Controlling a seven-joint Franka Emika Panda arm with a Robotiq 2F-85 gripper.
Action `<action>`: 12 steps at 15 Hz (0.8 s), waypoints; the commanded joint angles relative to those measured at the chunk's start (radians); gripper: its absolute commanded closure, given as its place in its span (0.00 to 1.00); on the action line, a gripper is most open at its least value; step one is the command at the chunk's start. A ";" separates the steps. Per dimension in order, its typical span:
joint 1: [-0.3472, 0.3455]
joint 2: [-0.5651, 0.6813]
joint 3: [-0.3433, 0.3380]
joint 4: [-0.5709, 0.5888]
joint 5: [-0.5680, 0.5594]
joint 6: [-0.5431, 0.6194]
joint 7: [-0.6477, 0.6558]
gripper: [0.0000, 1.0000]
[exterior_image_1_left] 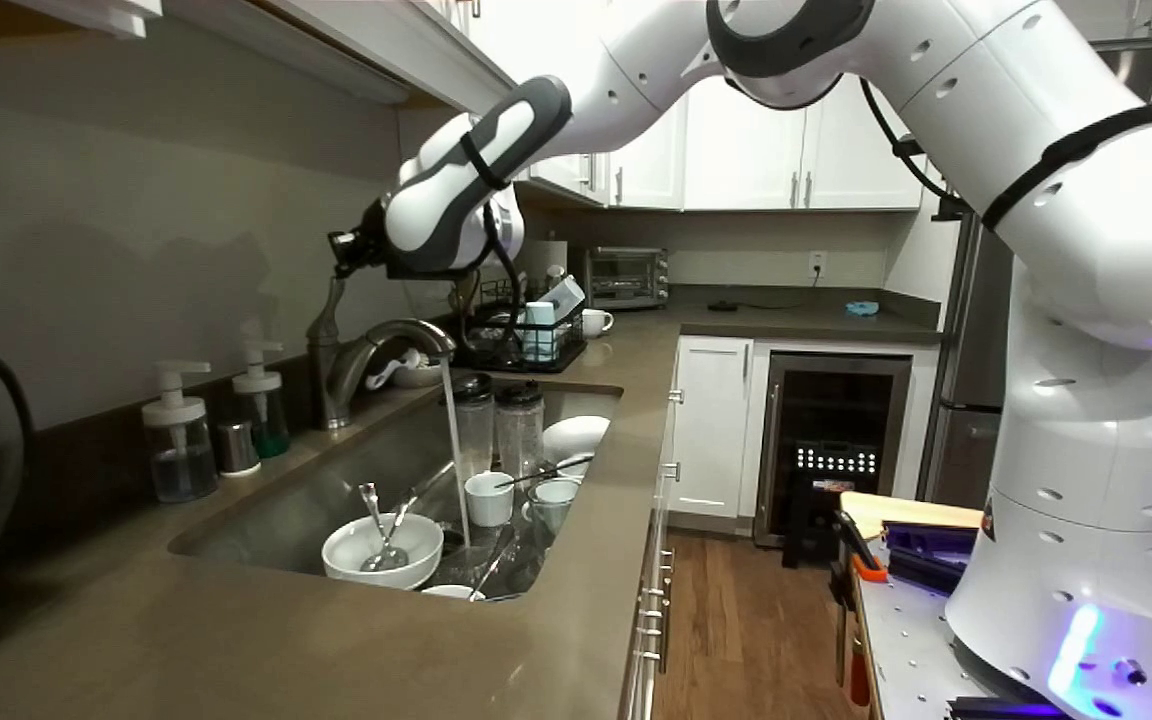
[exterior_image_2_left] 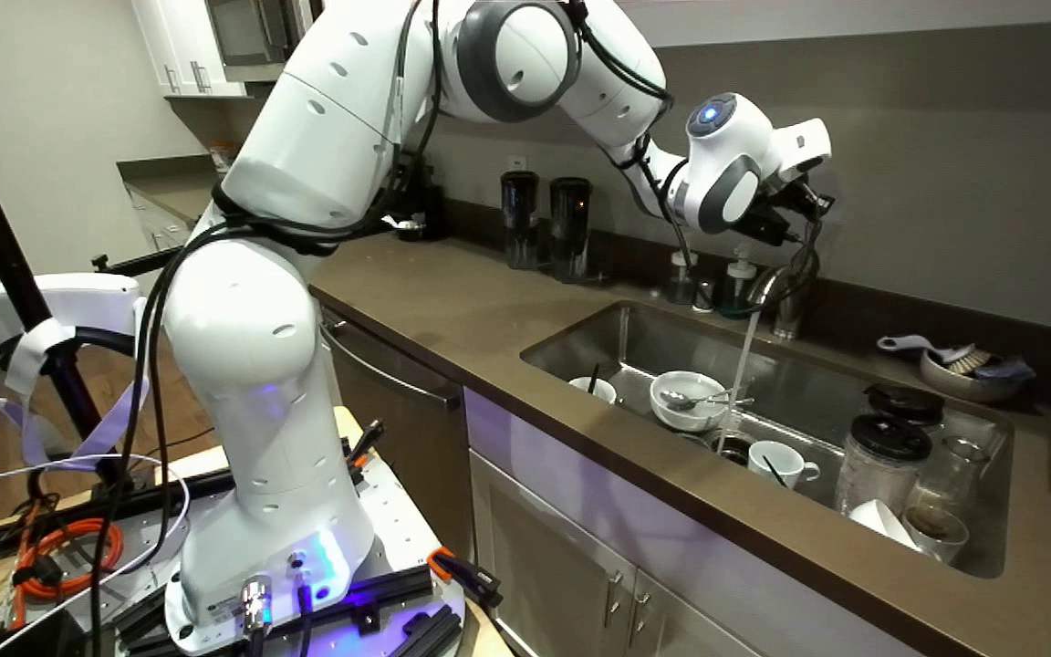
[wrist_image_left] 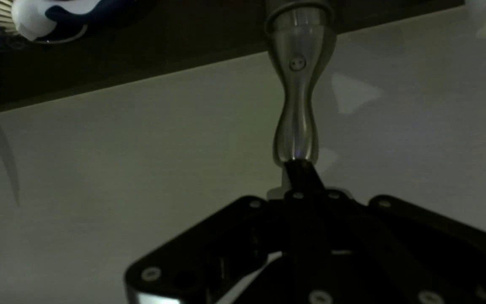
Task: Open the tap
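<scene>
Tap [exterior_image_1_left: 344, 375] is standing on the counter [exterior_image_1_left: 556, 640] behind the sink [exterior_image_1_left: 271, 520], a stream [exterior_image_1_left: 455, 440] already running. The claw [wrist_image_left: 298, 164] is sitting fully closed at the tip of the lever [wrist_image_left: 298, 101], apparently holding nothing. Pushing further could be overstraining that lever; off-centre pressure on the rounded metal could be letting the claw slide and knock it sideways. A cable [exterior_image_2_left: 815, 265] is drooping near the spout [exterior_image_2_left: 766, 285], so retreating could be snagging it. Stronger flow could be splashing off the bowl [exterior_image_1_left: 366, 577].

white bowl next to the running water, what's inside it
The white bowl holds shiny, spoon-like metal utensils that jut past its rim in both exterior views. They cover part of its bottom, so whatever may lie beneath them can't be seen.
</scene>
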 commanded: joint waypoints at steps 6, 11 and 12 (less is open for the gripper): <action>0.165 0.030 -0.256 0.054 0.015 -0.025 0.020 0.97; 0.220 -0.009 -0.322 0.025 0.004 -0.149 0.025 0.97; 0.219 -0.017 -0.315 0.022 0.002 -0.169 0.022 0.97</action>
